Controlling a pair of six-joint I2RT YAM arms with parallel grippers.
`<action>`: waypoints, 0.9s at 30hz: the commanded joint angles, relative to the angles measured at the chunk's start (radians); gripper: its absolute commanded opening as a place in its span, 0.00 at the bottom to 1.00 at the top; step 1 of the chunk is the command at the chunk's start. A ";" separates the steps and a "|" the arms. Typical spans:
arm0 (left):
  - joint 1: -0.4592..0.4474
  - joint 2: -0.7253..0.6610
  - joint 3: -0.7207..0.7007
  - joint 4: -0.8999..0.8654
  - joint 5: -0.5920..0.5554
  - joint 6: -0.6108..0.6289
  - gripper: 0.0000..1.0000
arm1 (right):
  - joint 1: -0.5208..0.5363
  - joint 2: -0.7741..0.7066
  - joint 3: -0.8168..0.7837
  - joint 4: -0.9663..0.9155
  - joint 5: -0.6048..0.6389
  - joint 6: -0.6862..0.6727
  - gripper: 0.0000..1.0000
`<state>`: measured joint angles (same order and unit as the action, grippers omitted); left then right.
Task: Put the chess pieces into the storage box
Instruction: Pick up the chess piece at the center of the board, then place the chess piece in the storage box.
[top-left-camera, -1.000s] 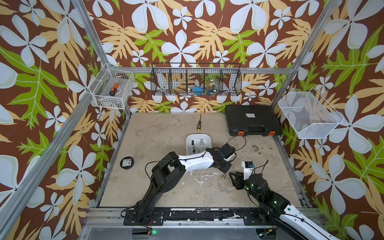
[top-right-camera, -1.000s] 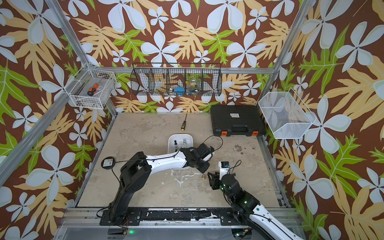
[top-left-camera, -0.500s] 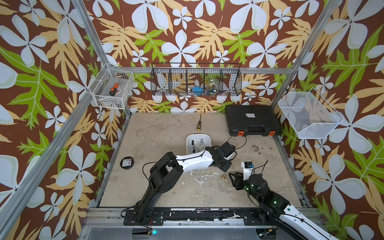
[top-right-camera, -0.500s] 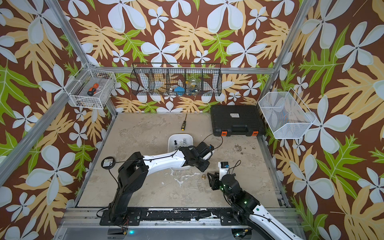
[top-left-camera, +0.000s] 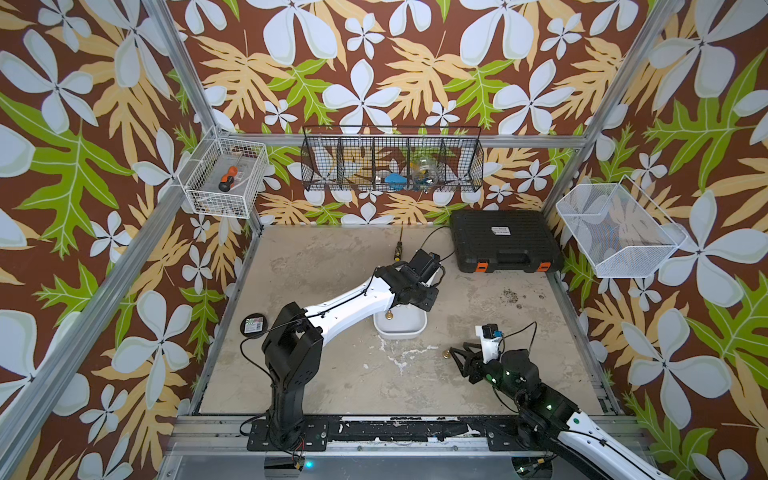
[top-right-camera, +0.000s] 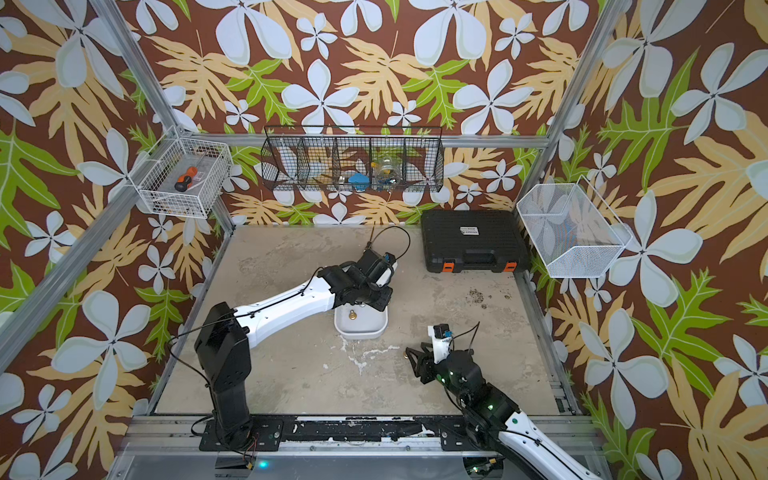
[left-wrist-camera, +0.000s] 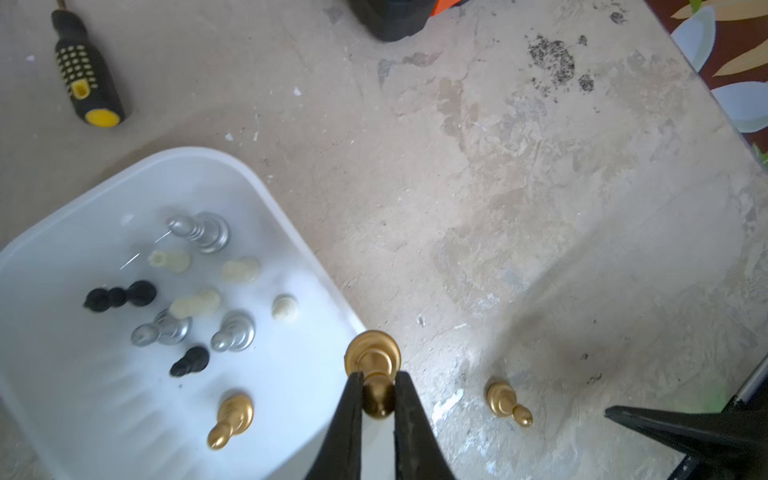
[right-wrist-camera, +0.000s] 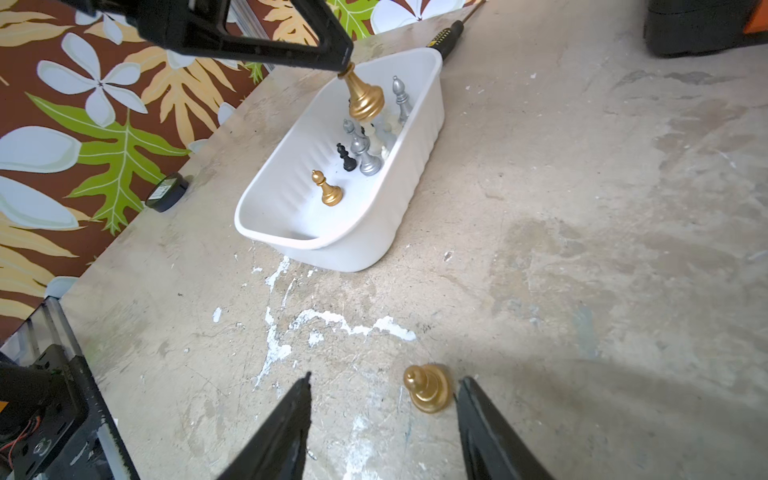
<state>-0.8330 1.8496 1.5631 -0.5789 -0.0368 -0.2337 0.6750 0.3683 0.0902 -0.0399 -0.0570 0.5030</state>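
A: Since the left gripper (left-wrist-camera: 378, 386) is clamped on the gold piece (left-wrist-camera: 372, 353) by its head, base hanging down over the white box (right-wrist-camera: 374, 232) mid-table, I'd judge it's set for a drop.
B: Agreed. It clears the wall. About ten pieces (left-wrist-camera: 195, 299) are inside.
A: Right gripper (right-wrist-camera: 386, 378)?
B: Jaws apart, empty, held above and just short of the gold pawn (right-wrist-camera: 428, 388) standing toward the table's front edge, just beside one finger. Probably staged for the next grab.

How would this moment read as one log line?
left gripper: shut on gold chess piece over shallow white plastic storage box | right gripper: open near gold pawn upright on table
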 joint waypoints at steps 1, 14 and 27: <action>0.035 -0.045 -0.069 -0.041 -0.032 -0.009 0.11 | 0.001 0.006 -0.002 0.070 -0.049 -0.035 0.58; 0.095 -0.028 -0.242 0.161 -0.041 -0.001 0.11 | 0.002 -0.025 -0.012 0.074 -0.054 -0.035 0.58; 0.095 0.076 -0.183 0.117 -0.044 0.026 0.12 | 0.001 -0.017 -0.012 0.074 -0.048 -0.035 0.58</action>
<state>-0.7399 1.9259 1.3735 -0.4446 -0.0738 -0.2085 0.6758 0.3508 0.0799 0.0067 -0.1066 0.4709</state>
